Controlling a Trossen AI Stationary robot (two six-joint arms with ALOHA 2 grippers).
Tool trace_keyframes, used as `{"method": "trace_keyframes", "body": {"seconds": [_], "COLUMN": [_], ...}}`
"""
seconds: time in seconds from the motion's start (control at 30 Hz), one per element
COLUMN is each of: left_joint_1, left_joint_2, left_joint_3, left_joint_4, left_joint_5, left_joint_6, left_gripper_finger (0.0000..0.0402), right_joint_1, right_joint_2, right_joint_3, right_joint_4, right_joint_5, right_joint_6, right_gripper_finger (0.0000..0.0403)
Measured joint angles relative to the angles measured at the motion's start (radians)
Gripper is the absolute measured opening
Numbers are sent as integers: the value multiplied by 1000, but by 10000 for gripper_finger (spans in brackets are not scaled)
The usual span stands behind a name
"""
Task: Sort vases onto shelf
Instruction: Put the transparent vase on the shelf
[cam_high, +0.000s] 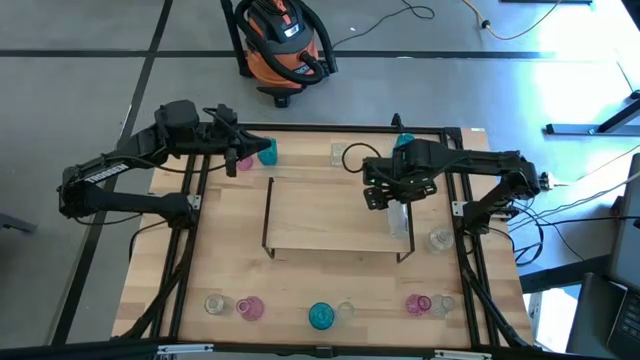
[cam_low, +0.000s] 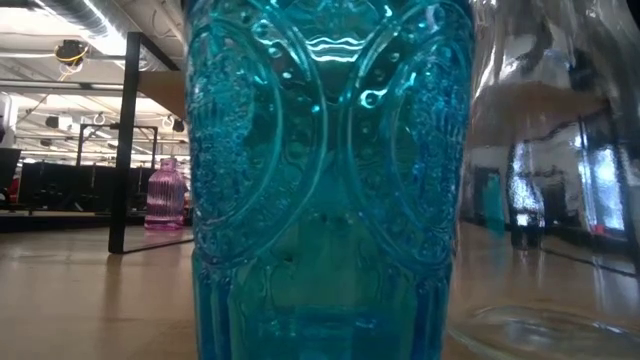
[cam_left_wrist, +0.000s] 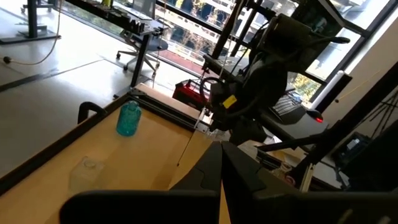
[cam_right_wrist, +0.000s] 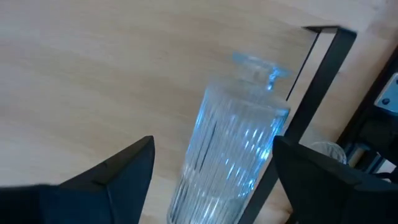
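High view: the right gripper (cam_high: 399, 200) hangs over the right end of the low light-wood shelf (cam_high: 320, 215), jaws spread wide on either side of a clear ribbed glass vase (cam_right_wrist: 233, 155). That vase lies on its side on the shelf beside its dark end bracket (cam_right_wrist: 305, 106), its long axis level and roughly parallel to the bracket. The left gripper (cam_high: 240, 152) is closed and empty at the table's far left, beside a pink vase (cam_high: 244, 162) and a teal vase (cam_high: 268, 153). No lettering can be read.
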Motion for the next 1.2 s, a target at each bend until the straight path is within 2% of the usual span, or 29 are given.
{"method": "trace_keyframes", "body": {"seconds": [0.13,0.3,0.57,0.7,0.87,1.03,1.2], "left_joint_1": [0,0,0,0,0,0,0], "left_joint_2": [0,0,0,0,0,0,0], "left_joint_3": [0,0,0,0,0,0,0], "left_joint_4": [0,0,0,0,0,0,-1], "left_joint_5": [23,38,64,79,90,90,89], "left_joint_6": [26,36,45,44,45,44,44], "left_gripper_finger": [0,0,0,0,0,0,0], "right_joint_1": [0,0,0,0,5,31,70], "right_joint_2": [-1,-1,-1,-1,-5,-4,-4], "right_joint_3": [-3,-70,-160,-163,-162,-128,-33], "right_joint_4": [6,25,193,198,198,207,198], "right_joint_5": [18,5,2,30,34,71,204], "right_joint_6": [27,49,51,51,39,23,20], "right_gripper_finger": [308,308,305,270,190,185,185]}}
